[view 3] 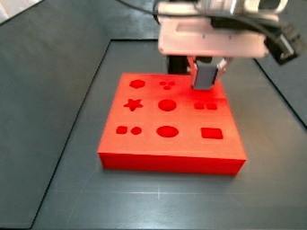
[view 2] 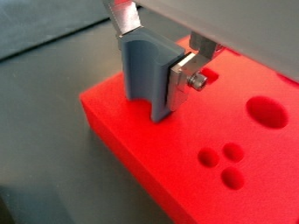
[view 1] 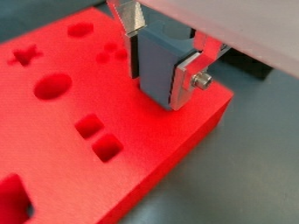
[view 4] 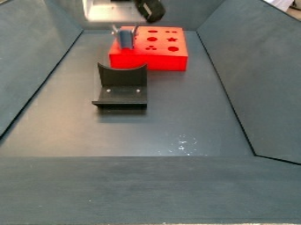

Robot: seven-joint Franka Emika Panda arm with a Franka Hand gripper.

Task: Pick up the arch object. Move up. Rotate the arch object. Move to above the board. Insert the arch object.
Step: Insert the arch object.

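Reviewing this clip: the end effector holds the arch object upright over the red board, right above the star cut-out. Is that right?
Not quite. The end effector does hold the arch object upright over the board, but not above the star cut-out. In a side view the arch object hangs at the board's far edge, on the opposite side from the star.

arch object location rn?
The arch object is clamped in the gripper, upright, over the board near its edge in both wrist views.
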